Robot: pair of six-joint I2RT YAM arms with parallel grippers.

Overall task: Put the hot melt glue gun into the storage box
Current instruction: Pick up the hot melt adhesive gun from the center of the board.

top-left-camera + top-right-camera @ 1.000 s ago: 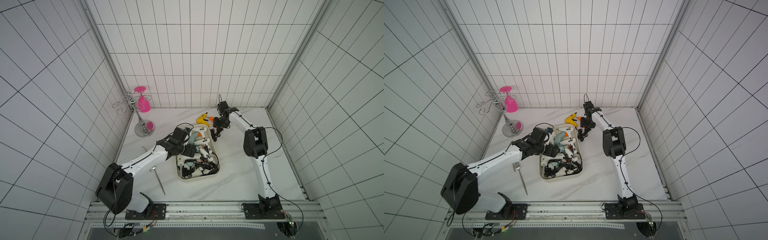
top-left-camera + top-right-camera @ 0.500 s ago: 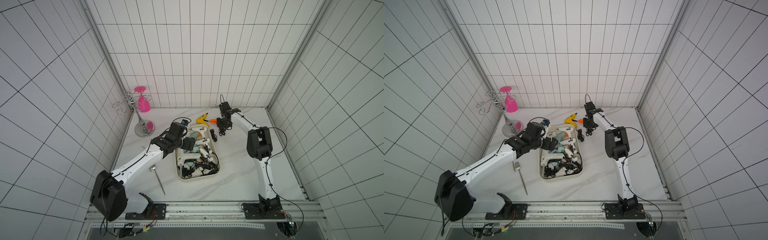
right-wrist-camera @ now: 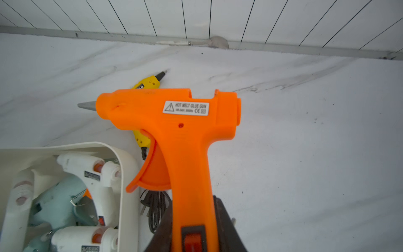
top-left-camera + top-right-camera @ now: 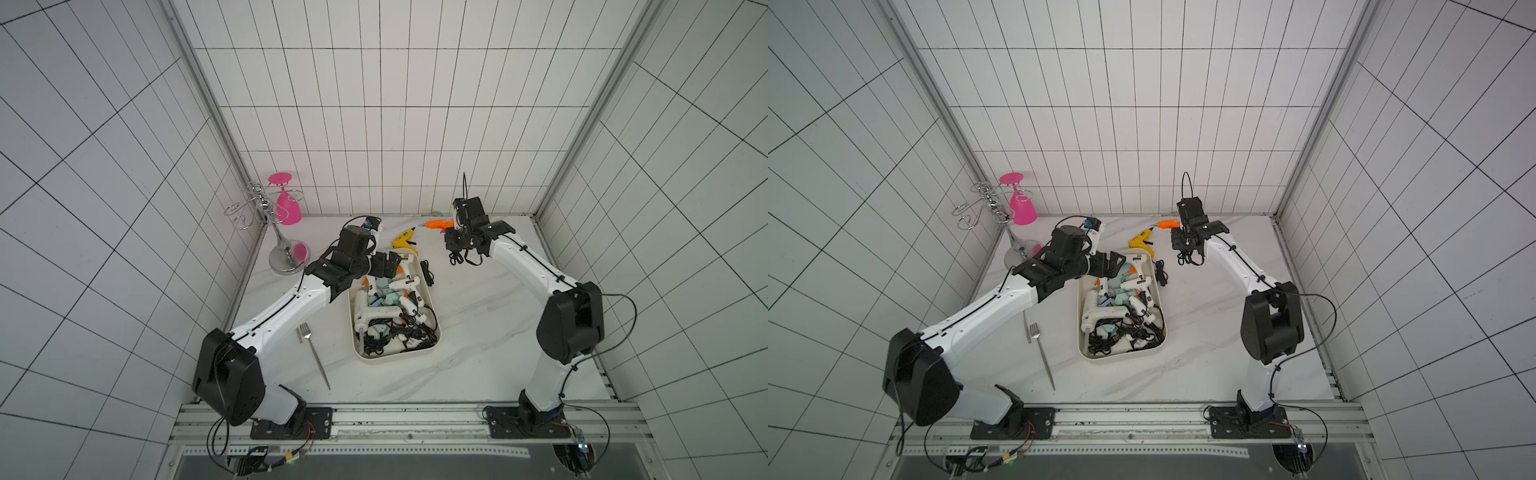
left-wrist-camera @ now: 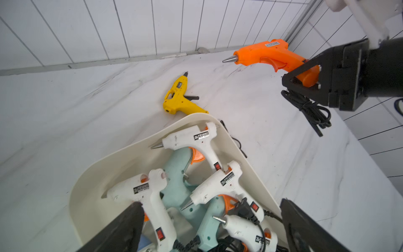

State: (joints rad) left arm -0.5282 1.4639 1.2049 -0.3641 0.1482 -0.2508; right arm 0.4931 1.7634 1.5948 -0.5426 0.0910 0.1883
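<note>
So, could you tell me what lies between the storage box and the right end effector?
A bundled black cord lies on the marble there, beside the storage box wall, as the right wrist view shows.

Robot lab cell: white tiled walls (image 4: 395, 124), mounting rail (image 4: 407, 417).

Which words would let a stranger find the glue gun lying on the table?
Start at the cream storage box. Just past its far end, toward the back wall, lies a glue gun. It alone is yellow; the orange one is in the right gripper.
</note>
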